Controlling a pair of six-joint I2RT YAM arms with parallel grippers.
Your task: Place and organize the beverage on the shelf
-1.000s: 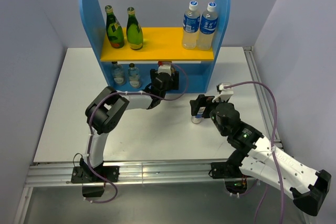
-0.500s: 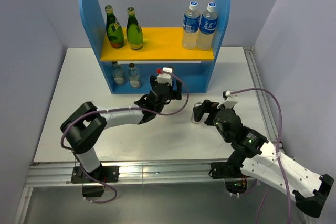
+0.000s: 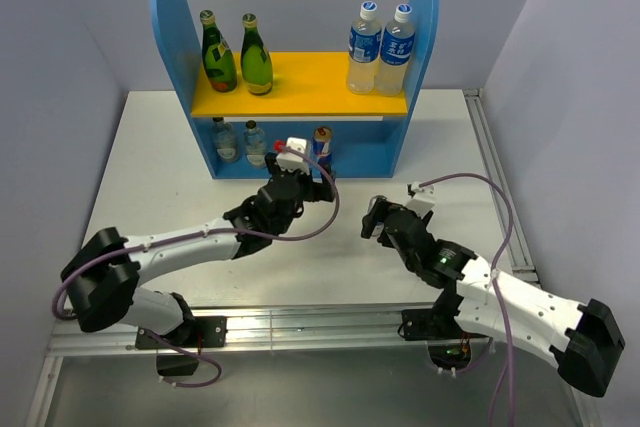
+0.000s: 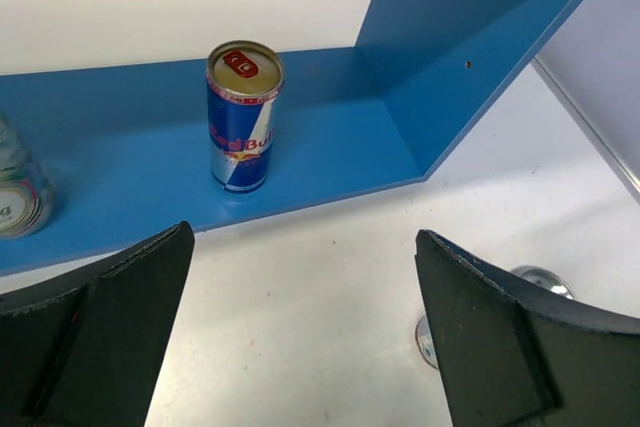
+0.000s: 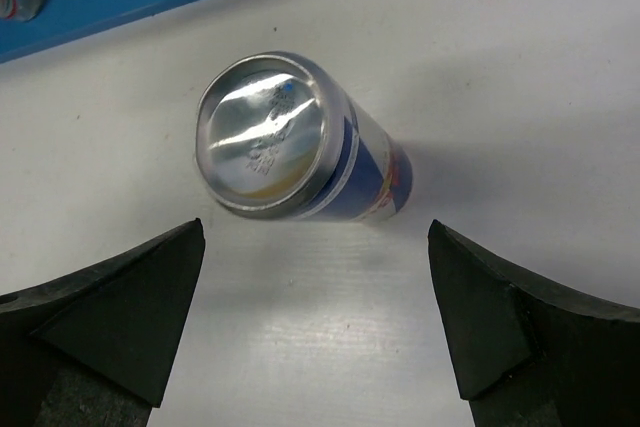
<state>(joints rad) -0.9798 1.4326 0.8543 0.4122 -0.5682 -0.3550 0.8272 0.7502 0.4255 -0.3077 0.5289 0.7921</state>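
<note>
The blue shelf [image 3: 172, 27] stands at the back with a yellow-orange upper board. Two green bottles [image 3: 218, 52] are on that board at the left. Two short clear bottles [image 3: 225, 139] and one silver-and-blue can [image 3: 322, 145] [image 4: 243, 117] stand on the lower board [image 4: 330, 147]. My left gripper [image 3: 308, 179] [image 4: 303, 237] is open in front of that can, holding nothing. A second can [image 5: 300, 152] stands on the table just beyond my open right gripper [image 3: 377, 215] [image 5: 316, 227], untouched. In the top view the gripper covers it.
Two taller clear bottles with blue labels [image 3: 365, 47] fill the right of the upper board. The lower board is bare to the right of the can. A metal rail [image 3: 495, 177] runs along the table's right edge. Grey walls close in on both sides.
My left gripper has backed out of the lower shelf, leaving the can standing there. My right gripper has come down toward the can on the table.
</note>
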